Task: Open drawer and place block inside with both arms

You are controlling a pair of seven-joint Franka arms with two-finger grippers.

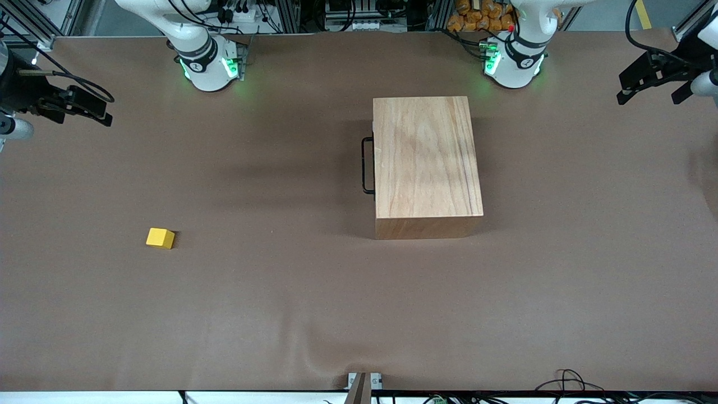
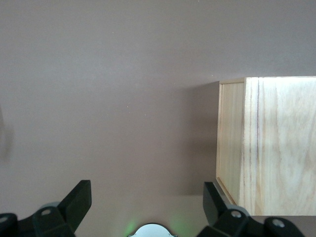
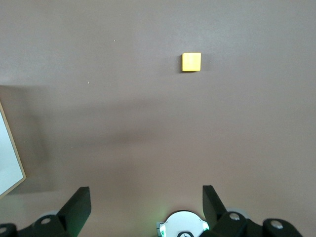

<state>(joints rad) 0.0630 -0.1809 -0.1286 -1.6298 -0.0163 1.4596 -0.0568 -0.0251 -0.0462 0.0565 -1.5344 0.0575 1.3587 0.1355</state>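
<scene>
Inspecting the table, we find the drawer (image 1: 368,166) shut in its wooden box (image 1: 427,163), nearer the left gripper (image 1: 653,84) than the right gripper (image 1: 84,106). Both grippers hang high at the table's ends, fingers spread, holding nothing. The block (image 1: 160,238) rests on the table (image 1: 280,314) toward the right gripper's end, well apart from it.

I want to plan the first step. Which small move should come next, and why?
Probably bring the left gripper, open and high over its end of the table, toward the handle: the drawer is shut in the box. The block lies apart; the right gripper waits open.
</scene>
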